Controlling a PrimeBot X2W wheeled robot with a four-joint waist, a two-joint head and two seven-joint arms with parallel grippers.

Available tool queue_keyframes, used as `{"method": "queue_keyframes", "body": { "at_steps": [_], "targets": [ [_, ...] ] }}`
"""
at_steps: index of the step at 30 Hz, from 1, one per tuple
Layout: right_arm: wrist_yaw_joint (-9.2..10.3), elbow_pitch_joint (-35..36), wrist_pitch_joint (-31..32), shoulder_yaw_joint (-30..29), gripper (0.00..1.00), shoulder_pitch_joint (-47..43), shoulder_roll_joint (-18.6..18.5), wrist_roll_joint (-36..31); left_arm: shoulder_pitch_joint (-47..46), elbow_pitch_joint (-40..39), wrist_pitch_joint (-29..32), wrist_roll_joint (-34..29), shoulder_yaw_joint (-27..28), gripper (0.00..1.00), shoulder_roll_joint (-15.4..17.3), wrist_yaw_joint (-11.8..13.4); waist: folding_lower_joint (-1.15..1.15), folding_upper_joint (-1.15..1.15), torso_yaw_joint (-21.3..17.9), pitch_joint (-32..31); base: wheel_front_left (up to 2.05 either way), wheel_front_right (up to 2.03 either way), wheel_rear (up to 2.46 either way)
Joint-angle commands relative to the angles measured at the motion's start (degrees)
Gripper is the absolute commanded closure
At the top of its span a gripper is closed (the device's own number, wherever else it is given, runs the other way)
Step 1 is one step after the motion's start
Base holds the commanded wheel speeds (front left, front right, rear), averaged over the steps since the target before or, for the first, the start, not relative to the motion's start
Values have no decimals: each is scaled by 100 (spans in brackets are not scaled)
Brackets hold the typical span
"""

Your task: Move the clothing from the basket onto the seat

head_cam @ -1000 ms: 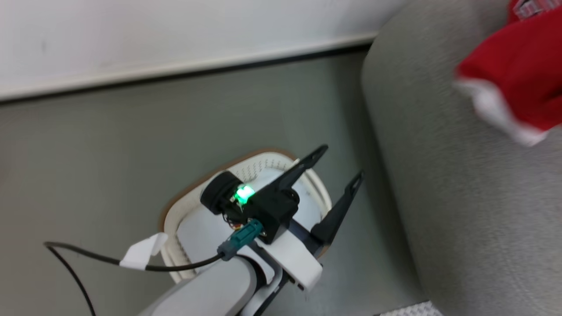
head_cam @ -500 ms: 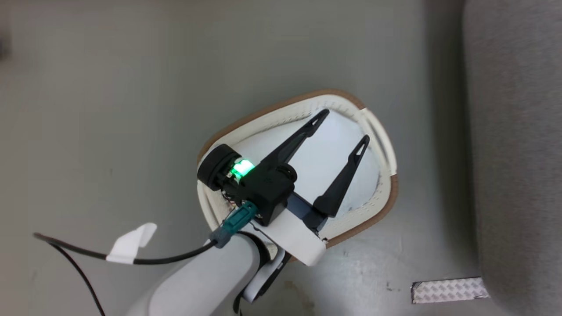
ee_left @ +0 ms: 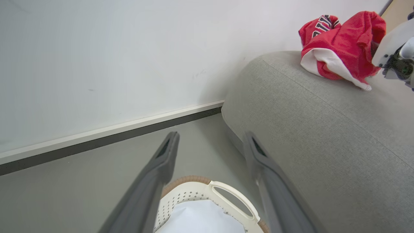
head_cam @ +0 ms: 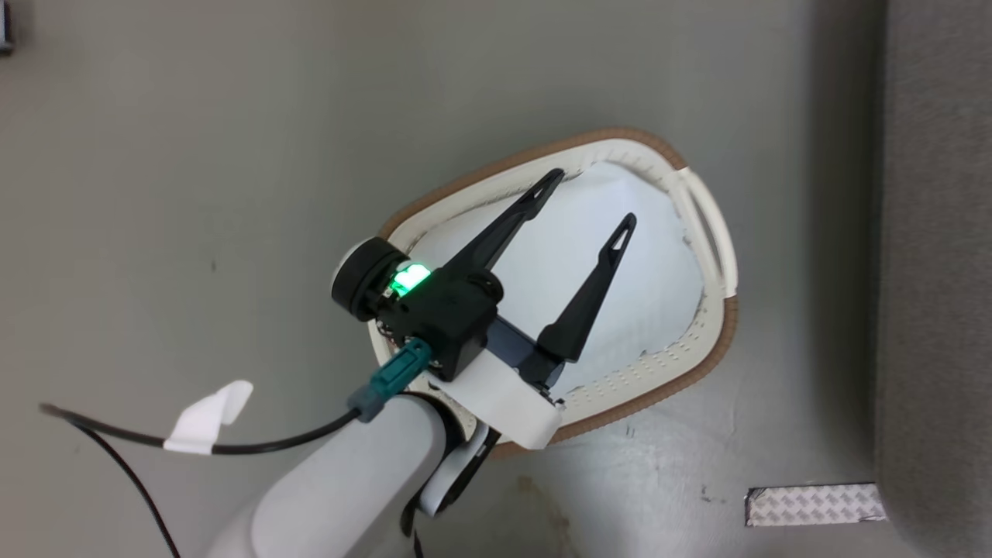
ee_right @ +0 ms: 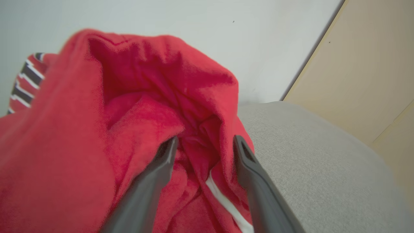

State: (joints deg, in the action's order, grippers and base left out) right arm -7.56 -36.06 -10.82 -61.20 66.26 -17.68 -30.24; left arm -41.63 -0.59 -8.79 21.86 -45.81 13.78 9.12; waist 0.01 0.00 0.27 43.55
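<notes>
Jersey (ee_left: 339,42) is lying bunched on the grey sofa (ee_left: 323,129), at the upper right of the left wrist view, well apart from the basket (head_cam: 666,380). The right gripper (ee_right: 205,140) is standing with fingers apart, red folds between them but not pinched. The left gripper (head_cam: 590,198) is hanging spread wide over the basket at the head view's centre, holding nothing. A white cloth (head_cam: 620,287) is lying inside. The move is looking as good as done; drawing the right gripper clear is probably what is remaining.
</notes>
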Motion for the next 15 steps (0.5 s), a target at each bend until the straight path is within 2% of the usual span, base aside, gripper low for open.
{"method": "queue_keyframes", "body": {
  "at_steps": [1,7,10,15],
  "targets": [
    [15,-54,-119,59,0,-145,104,40,106,31,-51,66,29,0,31,30,-1,0,-153,-226,0,0,0],
    [15,-244,-355,615,0,-504,479,288,489,140,-163,322,219,0,194,142,-1,0,-501,-888,0,0,0],
    [15,-308,-427,1002,0,-991,721,565,803,224,-237,462,341,0,306,253,-1,0,-660,-1340,0,0,0],
    [16,281,-430,2090,0,-1885,1068,1411,1441,340,-442,752,605,0,442,440,-1,0,-800,-2133,0,0,0]
  ]
}}
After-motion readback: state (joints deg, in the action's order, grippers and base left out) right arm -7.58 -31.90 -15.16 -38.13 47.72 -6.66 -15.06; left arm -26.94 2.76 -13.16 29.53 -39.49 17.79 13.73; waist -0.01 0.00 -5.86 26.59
